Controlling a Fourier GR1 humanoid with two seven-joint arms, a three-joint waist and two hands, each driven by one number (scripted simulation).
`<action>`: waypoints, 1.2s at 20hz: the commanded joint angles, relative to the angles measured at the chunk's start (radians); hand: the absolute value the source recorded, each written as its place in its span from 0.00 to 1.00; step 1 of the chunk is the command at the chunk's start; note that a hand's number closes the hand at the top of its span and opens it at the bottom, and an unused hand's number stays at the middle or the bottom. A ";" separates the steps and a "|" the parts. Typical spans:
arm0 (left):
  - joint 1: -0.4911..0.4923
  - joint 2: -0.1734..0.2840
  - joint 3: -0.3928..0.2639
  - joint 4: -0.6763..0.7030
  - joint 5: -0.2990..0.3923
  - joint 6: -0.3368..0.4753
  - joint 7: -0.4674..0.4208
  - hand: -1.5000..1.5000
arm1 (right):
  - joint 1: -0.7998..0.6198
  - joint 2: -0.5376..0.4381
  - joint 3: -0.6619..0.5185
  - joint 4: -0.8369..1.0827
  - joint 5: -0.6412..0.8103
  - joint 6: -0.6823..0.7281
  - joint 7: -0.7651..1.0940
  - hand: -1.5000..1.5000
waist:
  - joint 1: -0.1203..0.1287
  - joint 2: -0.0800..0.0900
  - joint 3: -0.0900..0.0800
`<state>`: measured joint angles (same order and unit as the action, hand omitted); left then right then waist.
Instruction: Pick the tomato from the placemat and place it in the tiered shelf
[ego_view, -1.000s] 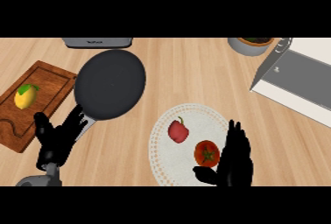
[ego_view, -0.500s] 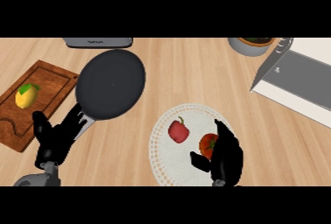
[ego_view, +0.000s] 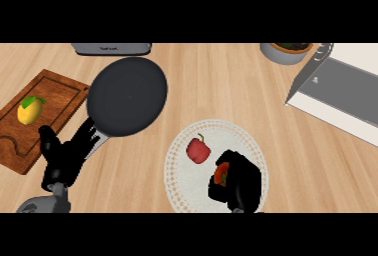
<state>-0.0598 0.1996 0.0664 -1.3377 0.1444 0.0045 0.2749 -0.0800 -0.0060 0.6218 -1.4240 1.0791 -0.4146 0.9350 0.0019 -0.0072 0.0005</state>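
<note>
On the round white placemat (ego_view: 221, 131) lies a red pepper (ego_view: 197, 149), left of centre. The tomato (ego_view: 221, 172) shows only as a small red patch, because my right hand (ego_view: 238, 183) has its fingers curled round it on the mat's lower right part. The tiered shelf (ego_view: 341, 92), white and grey, stands at the right edge of the counter. My left hand (ego_view: 65, 156) rests open at the lower left, fingers up, over the handle of the dark pan (ego_view: 127, 95).
A wooden cutting board (ego_view: 52, 95) at the left carries a yellow lemon (ego_view: 29, 110). A grey toaster (ego_view: 112, 48) sits at the back left and a grey pot (ego_view: 287, 51) at the back right. Bare wood lies between mat and shelf.
My right hand has moved left over the tomato and its fingers have curled round it, hiding most of it. The left hand has hardly moved.
</note>
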 joint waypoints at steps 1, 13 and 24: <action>0.010 -0.027 -0.007 0.005 -0.013 0.012 0.007 0.50 | -0.017 0.006 0.038 0.055 0.006 -0.113 -0.042 1.00 | 0.001 0.007 0.000; 0.025 -0.018 0.002 -0.030 -0.015 0.000 0.031 0.50 | -0.148 -0.267 -0.356 -0.290 -0.351 0.327 -0.151 1.00 | -0.005 0.005 -0.001; 0.013 0.003 0.016 -0.032 -0.014 -0.012 0.045 0.50 | -0.354 -0.359 -0.505 -0.800 -0.260 0.642 0.300 1.00 | -0.009 0.002 -0.002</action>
<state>-0.0319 0.1858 0.0789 -1.3691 0.1275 0.0025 0.2801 -0.3489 -0.3412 0.1843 -2.1169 0.8183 0.0990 1.0620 -0.0124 -0.0090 0.0008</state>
